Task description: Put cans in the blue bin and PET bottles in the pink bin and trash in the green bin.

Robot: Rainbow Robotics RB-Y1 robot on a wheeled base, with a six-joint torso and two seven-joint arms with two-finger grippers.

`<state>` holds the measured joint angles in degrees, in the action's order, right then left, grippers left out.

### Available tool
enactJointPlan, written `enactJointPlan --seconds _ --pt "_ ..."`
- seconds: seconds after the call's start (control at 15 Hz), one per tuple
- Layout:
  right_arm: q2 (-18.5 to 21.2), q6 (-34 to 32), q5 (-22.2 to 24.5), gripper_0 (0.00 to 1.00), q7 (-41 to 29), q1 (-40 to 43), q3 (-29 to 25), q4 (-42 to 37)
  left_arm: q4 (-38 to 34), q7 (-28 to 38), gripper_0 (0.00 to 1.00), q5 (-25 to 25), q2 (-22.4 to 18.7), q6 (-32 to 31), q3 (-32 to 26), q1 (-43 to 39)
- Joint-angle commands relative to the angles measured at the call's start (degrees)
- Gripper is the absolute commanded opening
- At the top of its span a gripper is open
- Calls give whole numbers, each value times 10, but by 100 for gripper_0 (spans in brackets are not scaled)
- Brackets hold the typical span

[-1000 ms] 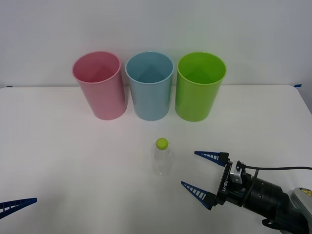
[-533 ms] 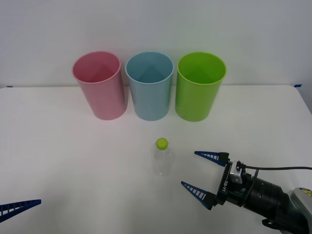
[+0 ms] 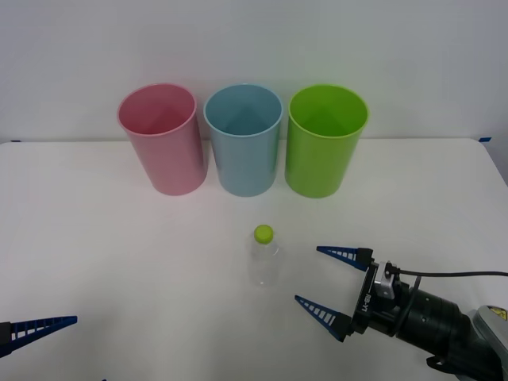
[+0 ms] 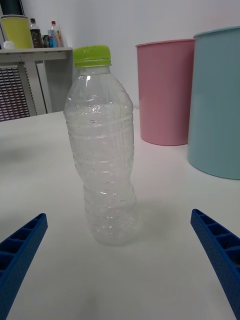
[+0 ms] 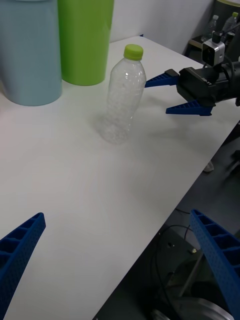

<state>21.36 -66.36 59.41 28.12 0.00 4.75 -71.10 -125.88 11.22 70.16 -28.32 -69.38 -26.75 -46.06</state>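
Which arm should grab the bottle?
Right. Its open pincer sits just beside the upright bottle, fingers facing it. The left pincer is open too, but far off at the table's near edge.

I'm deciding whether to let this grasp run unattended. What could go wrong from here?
1. The PET bottle stands upright, looks empty and light, and its body is dented; a finger of the open right gripper touching first could tip it over.
2. The pink bin stands touching or nearly touching the blue bin, so a slightly off release could drop the bottle in the wrong one.
3. The left gripper, open near the table's front edge, probably poses little risk.
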Motion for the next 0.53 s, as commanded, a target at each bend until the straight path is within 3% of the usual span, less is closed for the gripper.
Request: enactJointPlan --seconds 0.07,0.53 --pt "0 0 0 100 0 0 0 0 0 6 100 2 -8 0 0 4" --pt "0 0 0 100 0 0 0 0 0 7 100 2 -8 0 0 4"
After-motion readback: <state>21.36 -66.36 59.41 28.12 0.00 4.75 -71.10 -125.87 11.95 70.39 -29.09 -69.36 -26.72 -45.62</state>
